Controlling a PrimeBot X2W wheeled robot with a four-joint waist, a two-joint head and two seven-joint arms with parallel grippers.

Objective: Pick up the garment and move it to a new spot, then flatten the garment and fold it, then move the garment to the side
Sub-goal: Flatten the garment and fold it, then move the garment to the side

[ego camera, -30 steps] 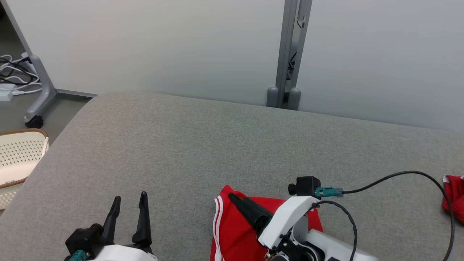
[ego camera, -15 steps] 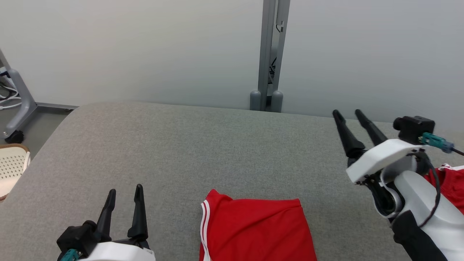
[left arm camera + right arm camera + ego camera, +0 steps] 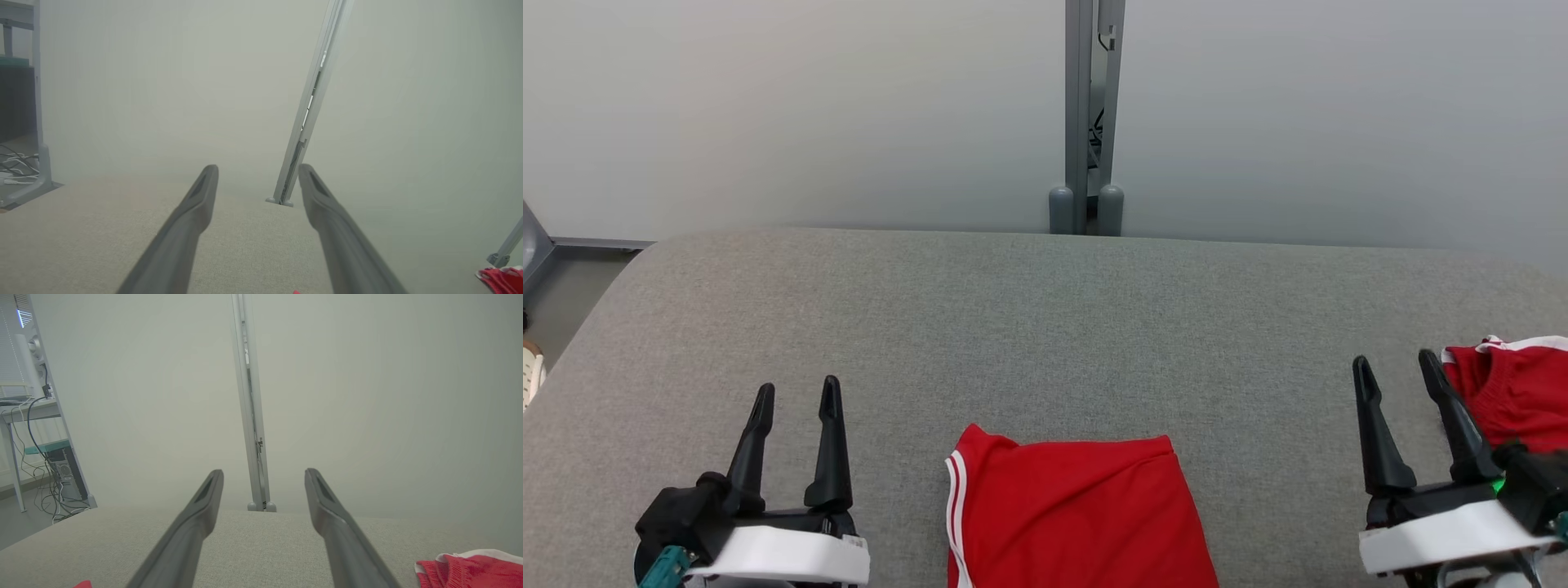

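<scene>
Uncovered since 1 second ago: folded red garment (image 3: 1078, 514) on grey cushion (image 3: 1045, 310), right of left gripper (image 3: 797, 385), left of right gripper (image 3: 1393, 359). Right gripper pulled back off it, fingers spread, empty; left gripper likewise spread, empty. Just right of right gripper, another red cloth (image 3: 1511, 400).

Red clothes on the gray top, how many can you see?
2. A folded red garment lies at the near middle, between the left pincer and the right pincer. A bunched red garment lies at the right edge, beside the right pincer. More may be hidden out of frame.
</scene>
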